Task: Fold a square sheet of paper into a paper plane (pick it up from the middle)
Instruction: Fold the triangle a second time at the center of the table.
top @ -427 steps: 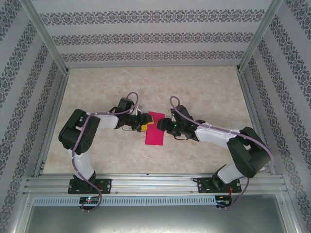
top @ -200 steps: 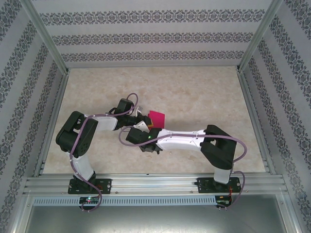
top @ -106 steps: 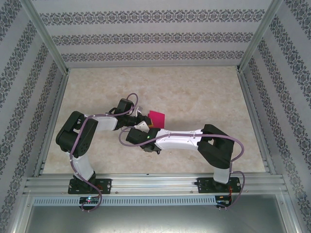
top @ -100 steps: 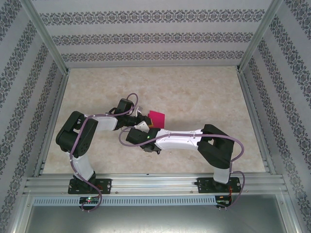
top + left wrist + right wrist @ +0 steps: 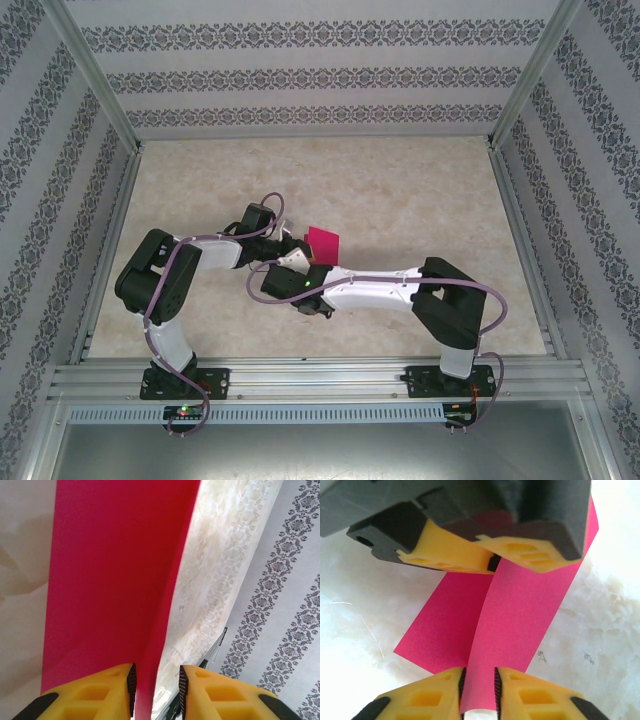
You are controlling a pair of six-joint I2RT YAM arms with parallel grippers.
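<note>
Swung over from the right side, where it sat two seconds ago, the right arm now stretches toward the near left, and the magenta sheet of paper (image 5: 322, 241) no longer lies flat as a long strip on the table (image 5: 400, 190). The right gripper (image 5: 479, 687) has its jaws closing on the near end of a raised fold of the paper. Just beyond it, left of the table's middle, the left gripper (image 5: 156, 690) is partly open around the same fold.
</note>
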